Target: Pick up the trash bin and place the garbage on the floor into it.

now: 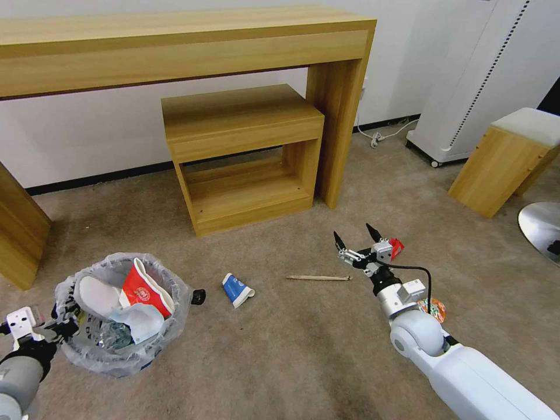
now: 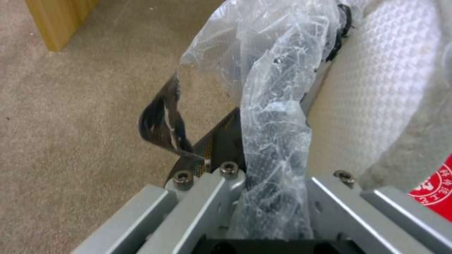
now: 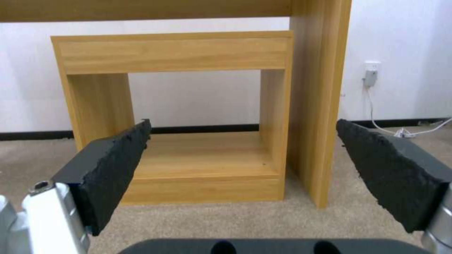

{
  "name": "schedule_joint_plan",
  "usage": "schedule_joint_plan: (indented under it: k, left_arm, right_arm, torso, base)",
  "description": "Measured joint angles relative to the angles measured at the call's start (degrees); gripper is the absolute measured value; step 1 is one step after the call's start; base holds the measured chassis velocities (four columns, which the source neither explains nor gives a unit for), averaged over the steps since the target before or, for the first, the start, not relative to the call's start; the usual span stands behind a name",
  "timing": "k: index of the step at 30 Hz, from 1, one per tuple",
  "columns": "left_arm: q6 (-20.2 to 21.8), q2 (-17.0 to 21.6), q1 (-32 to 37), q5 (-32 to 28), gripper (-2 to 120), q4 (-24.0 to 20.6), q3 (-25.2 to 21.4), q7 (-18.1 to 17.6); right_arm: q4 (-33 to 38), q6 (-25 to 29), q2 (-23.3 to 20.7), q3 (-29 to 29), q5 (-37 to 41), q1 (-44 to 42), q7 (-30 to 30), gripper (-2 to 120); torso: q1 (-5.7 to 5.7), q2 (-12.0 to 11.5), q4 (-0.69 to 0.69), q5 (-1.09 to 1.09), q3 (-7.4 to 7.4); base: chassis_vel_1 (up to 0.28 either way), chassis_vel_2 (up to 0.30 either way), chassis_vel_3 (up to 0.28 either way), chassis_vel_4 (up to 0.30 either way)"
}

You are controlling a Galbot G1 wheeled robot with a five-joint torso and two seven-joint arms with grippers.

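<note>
Head view showed the bin (image 1: pixel 119 315) at the left, on the floor (image 1: pixel 291 350), with the left claw (image 1: pixel 58 326) clamped on its bagged rim. A slipper (image 1: pixel 96 294) and red cup (image 1: pixel 143 289) lay inside. The right claw (image 1: pixel 357 236) hung wide apart over a stick (image 1: pixel 318 278), near a blue cup (image 1: pixel 236 289).

Trash bin (image 1: pixel 122 318) at left on floor (image 1: pixel 280 350) – slipper (image 1: pixel 96 296), cup (image 1: pixel 143 289) inside. Right of bin: crushed cup (image 1: pixel 236 289), then stick (image 1: pixel 318 278). Shelf unit (image 1: pixel 242 154) behind, under desk (image 1: pixel 175 46).
</note>
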Motion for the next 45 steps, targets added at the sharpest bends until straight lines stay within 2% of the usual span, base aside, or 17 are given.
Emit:
schedule_joint_plan:
  k: [45]
  left_arm:
    - [-0.2,-1.0,0.1,0.5,1,-1.3,1.3,-1.6]
  right_arm:
    - [0.2,-0.2,-0.3,0.5,-1.3,-0.6,-0.1,100]
  torso:
    - [0.00,0.0,0.00,0.00,0.00]
  base:
    - [0.000,0.000,0.000,0.000]
